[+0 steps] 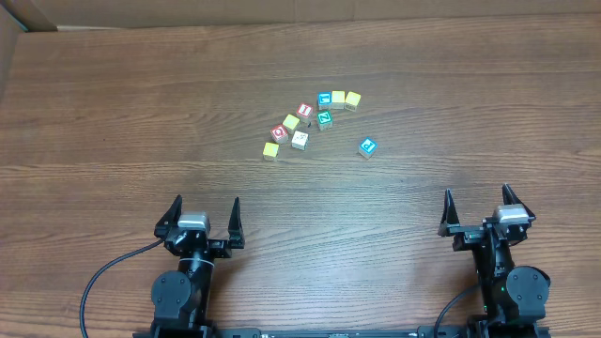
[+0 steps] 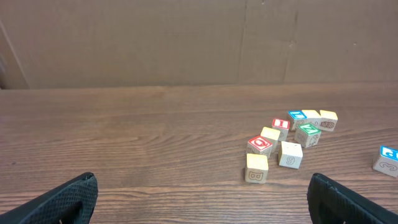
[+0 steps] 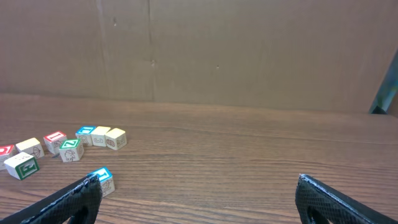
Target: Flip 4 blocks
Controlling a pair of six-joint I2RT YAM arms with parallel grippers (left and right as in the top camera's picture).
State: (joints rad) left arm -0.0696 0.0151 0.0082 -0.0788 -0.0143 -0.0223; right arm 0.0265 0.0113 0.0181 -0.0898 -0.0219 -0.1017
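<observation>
Several small wooden letter blocks lie in a loose cluster at the table's far middle. A yellow block (image 1: 270,149) (image 2: 256,168) is the nearest of them, with a whitish-cream block (image 1: 300,140) (image 2: 290,154) beside it. A teal-green-faced block (image 1: 324,118) (image 2: 308,134) (image 3: 70,149) sits further back. A blue-faced block (image 1: 367,146) (image 2: 389,159) (image 3: 102,179) lies alone to the right. My left gripper (image 1: 206,207) (image 2: 202,186) is open and empty near the front edge, well short of the blocks. My right gripper (image 1: 477,197) (image 3: 198,186) is also open and empty at the front right.
Two red-faced blocks (image 1: 279,132) (image 1: 304,111), another blue-faced block (image 1: 325,99) and more yellow blocks (image 1: 352,99) lie in the same cluster. A brown cardboard wall (image 2: 186,37) stands behind the wooden table (image 1: 113,113).
</observation>
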